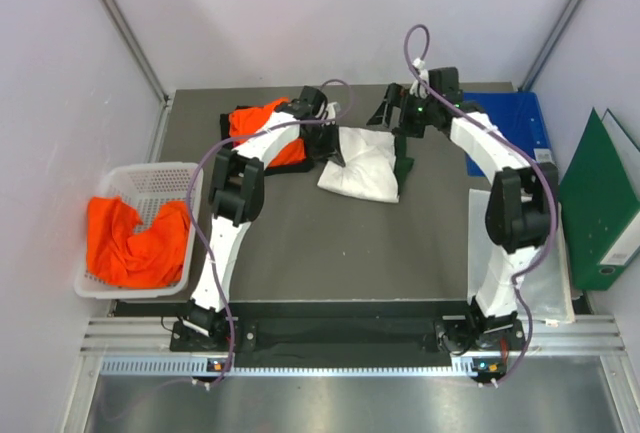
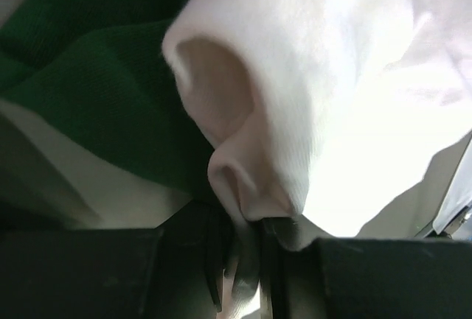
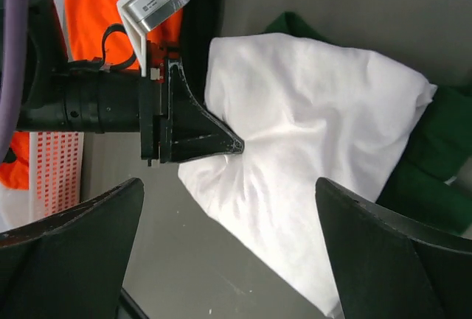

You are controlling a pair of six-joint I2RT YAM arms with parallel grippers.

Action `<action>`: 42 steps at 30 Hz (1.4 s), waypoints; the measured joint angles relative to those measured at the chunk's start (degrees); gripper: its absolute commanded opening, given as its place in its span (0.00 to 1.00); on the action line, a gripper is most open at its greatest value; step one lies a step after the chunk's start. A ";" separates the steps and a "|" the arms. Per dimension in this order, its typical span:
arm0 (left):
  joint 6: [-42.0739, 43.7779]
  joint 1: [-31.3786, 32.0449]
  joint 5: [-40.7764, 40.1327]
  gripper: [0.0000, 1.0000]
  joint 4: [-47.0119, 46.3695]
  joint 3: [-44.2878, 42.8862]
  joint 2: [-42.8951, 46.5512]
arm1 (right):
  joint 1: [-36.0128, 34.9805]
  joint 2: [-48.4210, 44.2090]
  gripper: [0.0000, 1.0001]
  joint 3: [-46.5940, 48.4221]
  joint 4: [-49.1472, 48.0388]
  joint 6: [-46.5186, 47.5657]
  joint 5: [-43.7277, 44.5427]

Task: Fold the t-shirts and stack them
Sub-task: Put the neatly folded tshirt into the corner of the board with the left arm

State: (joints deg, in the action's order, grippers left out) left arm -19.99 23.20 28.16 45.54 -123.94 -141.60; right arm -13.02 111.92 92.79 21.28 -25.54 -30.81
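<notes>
A white t-shirt point(image 1: 362, 168) with dark green sleeves lies bunched on the grey table toward the back middle. My left gripper point(image 1: 336, 151) is shut on a fold at its left edge; the left wrist view shows white cloth point(image 2: 332, 76) pinched between the fingers point(image 2: 251, 260), with a green sleeve point(image 2: 96, 90) behind. My right gripper point(image 1: 397, 131) is open and empty above the shirt's right side. In the right wrist view the gripper point(image 3: 228, 245) hangs over the white shirt point(image 3: 310, 127). A folded orange t-shirt point(image 1: 262, 125) lies at the back left, partly under the left arm.
A white mesh basket point(image 1: 150, 178) at the left edge holds another crumpled orange shirt point(image 1: 135, 243). A green folder point(image 1: 600, 203) stands at the right, with a blue box point(image 1: 525, 123) behind it. A white sheet point(image 1: 525, 283) lies under the right arm.
</notes>
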 measured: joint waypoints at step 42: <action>1.75 -25.05 -2.29 0.00 8.57 -8.24 8.96 | 2.43 -10.58 1.00 -24.11 -2.78 0.39 4.55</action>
State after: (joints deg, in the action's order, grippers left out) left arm -18.24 -1.85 25.87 54.11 -132.18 -132.64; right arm -10.59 101.34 68.69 18.50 -25.15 -26.26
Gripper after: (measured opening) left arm 0.237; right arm 0.995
